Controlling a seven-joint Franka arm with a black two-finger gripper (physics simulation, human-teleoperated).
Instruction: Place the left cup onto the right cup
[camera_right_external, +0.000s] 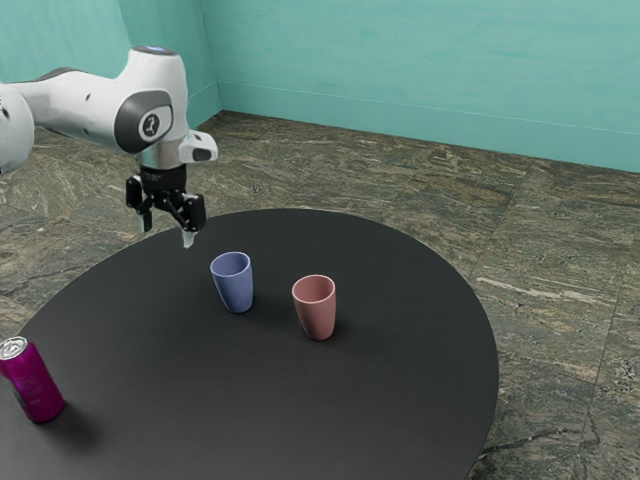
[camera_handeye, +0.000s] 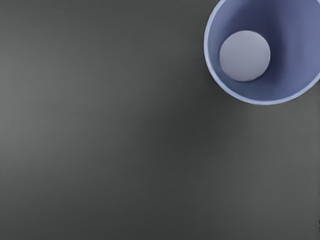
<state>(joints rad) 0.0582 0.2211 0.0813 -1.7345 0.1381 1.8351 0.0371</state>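
Note:
A blue cup (camera_right_external: 233, 281) stands upright on the round black table (camera_right_external: 300, 400), and a pink cup (camera_right_external: 315, 306) stands upright a short way toward the exterior view's right of it. The two cups do not touch. My gripper (camera_right_external: 168, 229) hangs above the table's far left part, up and to the left of the blue cup, open and holding nothing. In the wrist view I look straight down into the blue cup (camera_handeye: 262, 50), which lies off to one side of my hand, with bare table (camera_handeye: 125, 150) under the hand.
A magenta drink can (camera_right_external: 30, 380) stands near the table's edge at the exterior view's lower left. Around the table lies a dark stone floor (camera_right_external: 540, 260) with a teal wall (camera_right_external: 420, 60) behind.

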